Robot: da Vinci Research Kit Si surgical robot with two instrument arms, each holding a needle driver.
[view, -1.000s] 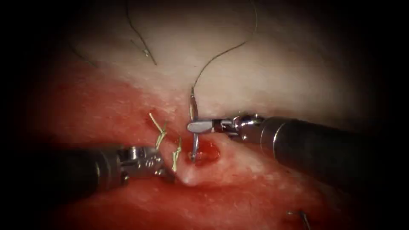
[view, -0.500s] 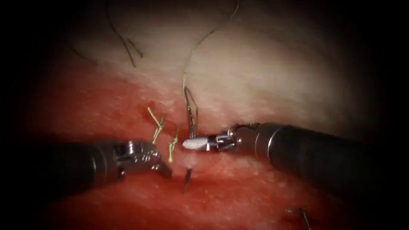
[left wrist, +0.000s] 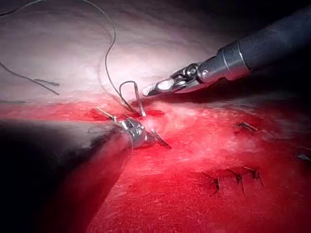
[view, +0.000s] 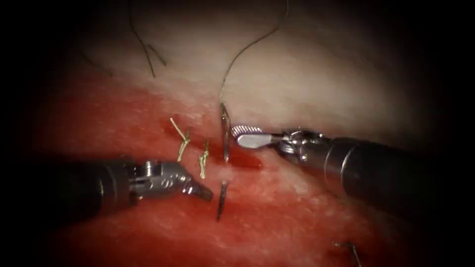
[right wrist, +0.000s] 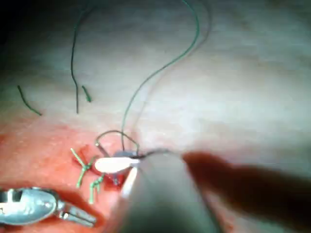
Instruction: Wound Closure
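Released by the right tool's now-open fingers, 1 needle spans the cut; left tool's fingers closed, empty.

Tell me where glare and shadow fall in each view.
Endoscope view: glare on the right tool's open, empty jaws; the needle sits through the tissue, both ends out. Left wrist view: the left tool, holding nothing, has its shaft in shadow. Right wrist view: the right tool's shaft shadows the tissue.

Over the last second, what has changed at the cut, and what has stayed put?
The right gripper let go of the needle, opened and drew back to the right. The needle went deeper into the tissue, and its tip now shows below the cut. The left gripper, thread and earlier stitches barely moved.
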